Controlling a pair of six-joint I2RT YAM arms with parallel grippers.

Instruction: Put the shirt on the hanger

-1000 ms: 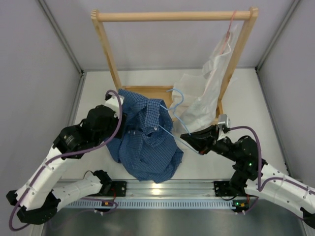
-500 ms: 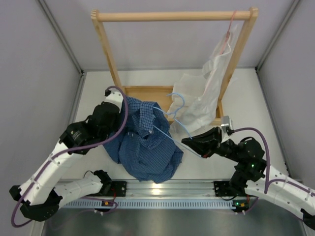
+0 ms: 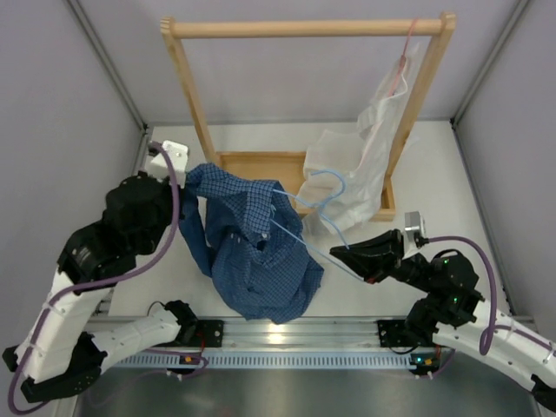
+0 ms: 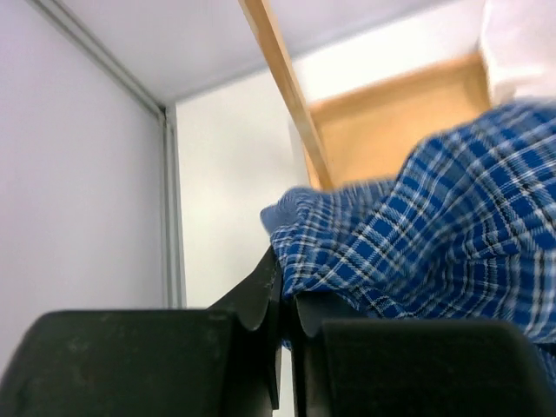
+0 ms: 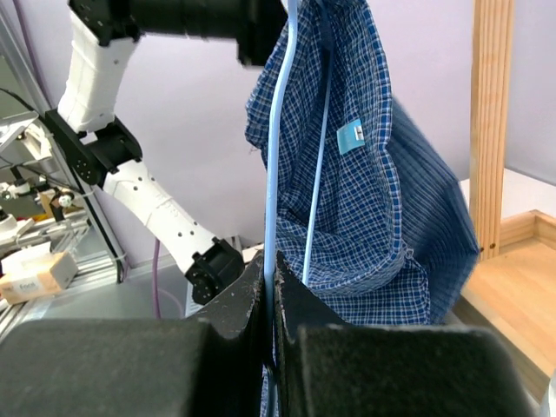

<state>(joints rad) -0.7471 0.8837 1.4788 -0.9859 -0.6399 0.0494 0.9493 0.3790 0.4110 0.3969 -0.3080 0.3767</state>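
The dark blue checked shirt (image 3: 261, 252) hangs bunched in the middle, partly lifted off the table. My left gripper (image 3: 185, 176) is shut on its upper left edge, with cloth (image 4: 452, 200) pinched between the jaws (image 4: 287, 287). The light blue hanger (image 3: 328, 174) runs through the shirt, its hook up toward the white garment. My right gripper (image 3: 337, 254) is shut on the hanger's wire (image 5: 280, 130) at the low right end, the wire clamped between the jaws (image 5: 270, 269). In the right wrist view the shirt (image 5: 365, 200) drapes over the two wires.
A wooden rack (image 3: 308, 28) stands at the back on a wooden base (image 3: 261, 161). A white shirt (image 3: 365, 148) hangs from its right end on a pink hanger (image 3: 401, 61). Grey walls close both sides; a metal rail runs along the near edge.
The left gripper closed on the shirt's edge, then pulled it up and to the left. The right gripper kept holding the hanger nearly in place.
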